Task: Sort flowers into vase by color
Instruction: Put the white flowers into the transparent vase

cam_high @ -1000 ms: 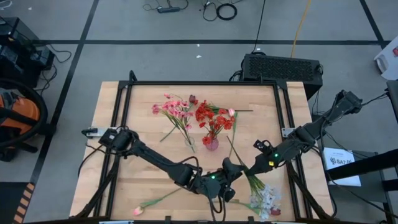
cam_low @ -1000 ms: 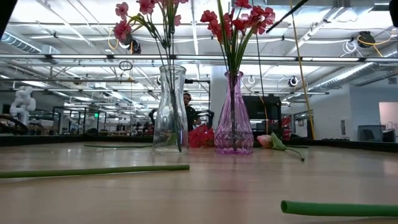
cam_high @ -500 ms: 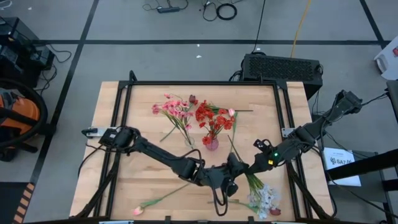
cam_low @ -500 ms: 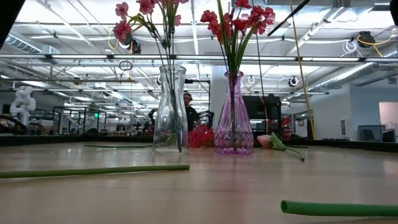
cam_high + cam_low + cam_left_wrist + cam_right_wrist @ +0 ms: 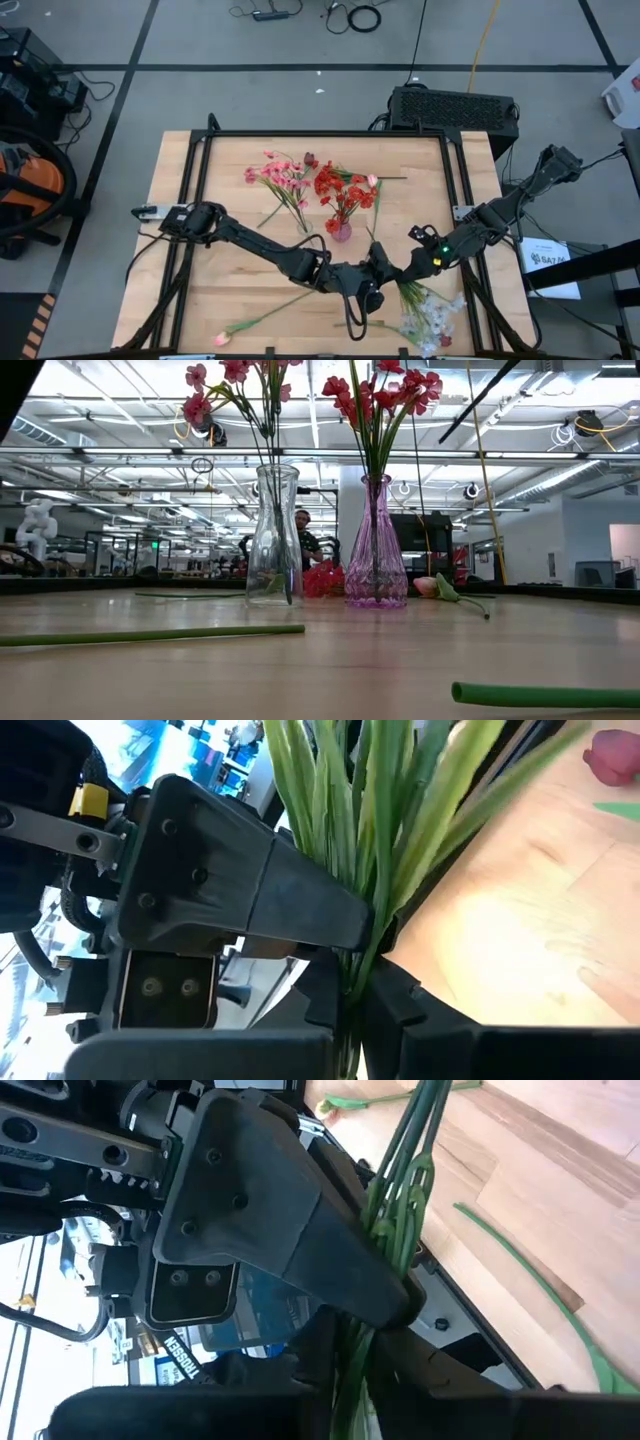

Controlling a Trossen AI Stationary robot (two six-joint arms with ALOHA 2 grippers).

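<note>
L gripper clamped on the green stems of the white-blue spray, just below the purple vase in the high view. R gripper meets it on the same stems from the right; can't tell if its fingers are gripping or apart. The spray's blooms lie below-right of the purple vase, near the table front edge. Purple vase holds red flowers. Clear vase just left of it holds pink flowers. Single pink-bud stem lies well below-left of the purple vase. One pink bloom lies on the table just right of it.
</note>
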